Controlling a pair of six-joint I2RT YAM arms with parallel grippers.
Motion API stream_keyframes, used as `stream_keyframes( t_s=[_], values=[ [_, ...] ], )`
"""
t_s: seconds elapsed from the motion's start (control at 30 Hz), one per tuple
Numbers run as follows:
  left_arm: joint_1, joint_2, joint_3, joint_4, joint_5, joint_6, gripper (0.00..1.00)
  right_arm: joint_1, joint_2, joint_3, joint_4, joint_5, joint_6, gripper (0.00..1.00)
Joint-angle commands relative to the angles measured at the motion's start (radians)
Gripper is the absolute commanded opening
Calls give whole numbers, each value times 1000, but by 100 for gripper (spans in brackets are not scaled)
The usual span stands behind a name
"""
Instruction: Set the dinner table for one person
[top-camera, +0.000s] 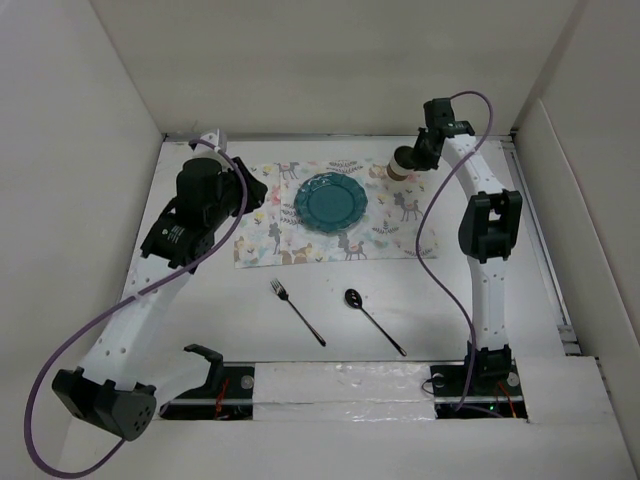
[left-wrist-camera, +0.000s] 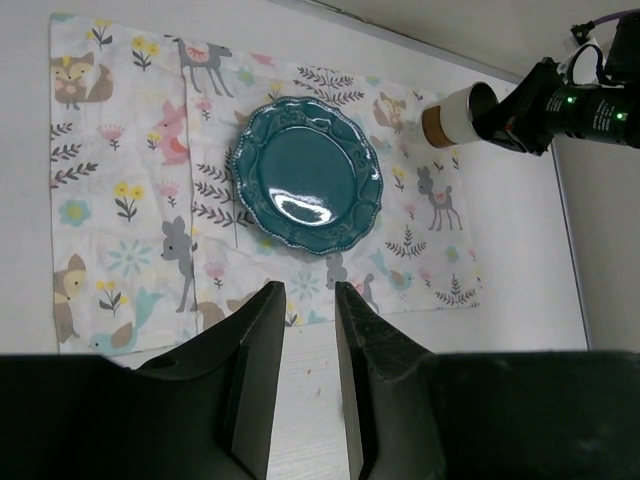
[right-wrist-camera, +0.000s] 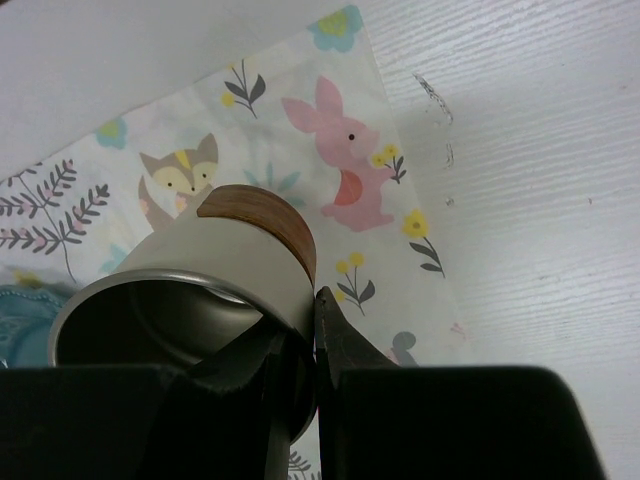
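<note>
The white dinner table (top-camera: 420, 300) carries a pale animal-print placemat (top-camera: 285, 235) with a teal plate (top-camera: 331, 202) at its middle. My right gripper (top-camera: 415, 160) is shut on the rim of a white cup with a wooden base (top-camera: 400, 164), one finger inside and one outside (right-wrist-camera: 305, 320). The cup (right-wrist-camera: 230, 270) is tilted above the placemat's far right corner (right-wrist-camera: 350, 180). My left gripper (top-camera: 262, 195) hovers over the placemat's left edge, jaws narrowly apart and empty (left-wrist-camera: 310, 290). The plate (left-wrist-camera: 307, 174) and cup (left-wrist-camera: 455, 113) show in the left wrist view.
A fork (top-camera: 297, 312) and a spoon (top-camera: 373, 320) lie on the bare table in front of the placemat, handles pointing near right. White wall panels enclose the table on the left, back and right.
</note>
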Motion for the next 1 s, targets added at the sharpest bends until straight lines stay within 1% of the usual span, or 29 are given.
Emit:
stream_keyframes(
  t_s=[0.0, 0.23, 0.5, 0.6, 0.7, 0.73, 0.8, 0.83, 0.9, 0.93, 0.97],
  values=[
    [-8, 12, -10, 85, 6, 24, 24, -4, 6, 59, -7, 38, -3, 1],
    [-8, 35, -14, 101, 6, 46, 23, 5, 29, 73, -4, 67, 17, 11],
    [-8, 35, -22, 101, -1, 64, 23, 5, 66, 102, -17, 75, 32, 15],
    [-8, 37, -22, 102, -4, 70, 23, 5, 62, 101, -15, 83, 38, 20],
    [-8, 41, -19, 102, -8, 73, 23, 5, 54, 101, -3, 81, 49, 29],
    [-8, 43, -18, 104, -6, 73, 23, 5, 45, 99, 0, 79, 51, 29],
    [-8, 48, -13, 102, -4, 77, 23, 5, 29, 96, 9, 55, 60, 30],
    [-8, 48, -11, 104, -4, 77, 23, -4, 8, 93, 26, 43, 63, 34],
    [-8, 55, -5, 105, 0, 78, 24, -4, -15, 87, 43, -2, 77, 37],
    [-8, 60, -1, 104, 0, 80, 23, -14, -44, 87, 61, -38, 81, 40],
    [-8, 64, 11, 101, 5, 80, 23, -15, -59, 88, 68, -43, 89, 42]
  ],
)
